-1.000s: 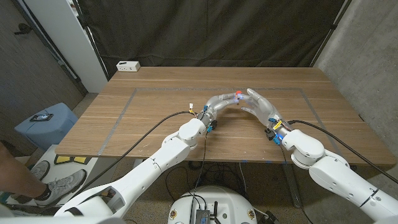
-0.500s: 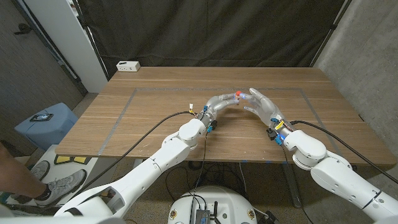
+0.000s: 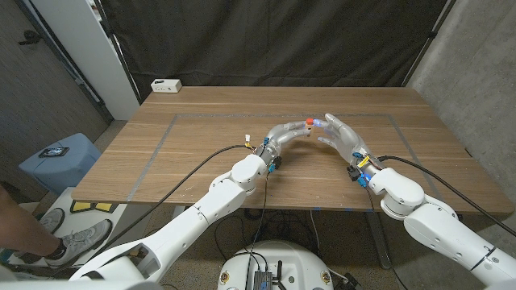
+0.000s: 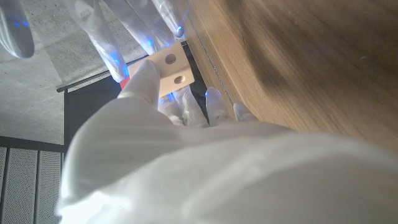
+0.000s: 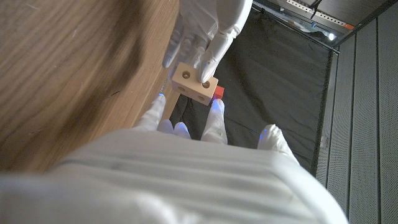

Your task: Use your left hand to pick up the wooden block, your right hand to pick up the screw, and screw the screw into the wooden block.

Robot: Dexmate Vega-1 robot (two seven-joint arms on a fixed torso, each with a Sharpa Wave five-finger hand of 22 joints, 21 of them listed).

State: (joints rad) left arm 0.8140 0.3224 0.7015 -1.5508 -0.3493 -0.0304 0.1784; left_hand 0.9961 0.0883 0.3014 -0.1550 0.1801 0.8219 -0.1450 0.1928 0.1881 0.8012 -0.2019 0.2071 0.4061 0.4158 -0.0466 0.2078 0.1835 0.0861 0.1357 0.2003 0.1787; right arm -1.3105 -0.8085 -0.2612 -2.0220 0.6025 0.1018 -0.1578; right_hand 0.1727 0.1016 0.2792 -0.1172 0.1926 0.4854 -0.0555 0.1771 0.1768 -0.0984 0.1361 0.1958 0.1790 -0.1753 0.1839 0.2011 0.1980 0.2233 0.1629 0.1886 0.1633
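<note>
Hands meet above the middle of the table [image 3: 201, 153], and from your head view that meeting point is the hardest part to read. Your left hand [image 3: 289, 134] holds the wooden block [image 4: 169, 70] off the surface, fingers clamped on it; in the left wrist view the thumb covers part of one face, leaving two round holes showing. In the right wrist view the block [image 5: 194, 84] shows a hole on its near face, with a left fingertip over a second one. Your right hand [image 3: 340, 134] sits just beside the block with its fingers reaching toward it. A small red piece, likely the screw [image 5: 219, 93], peeks out right behind the block, mostly hidden; in the head view it is just a red dot [image 3: 310, 123] between the two hands. The right fingers are open, not pinching it but merely next to it. A white box [image 3: 166, 84] lies at the far left corner of the table.
</note>
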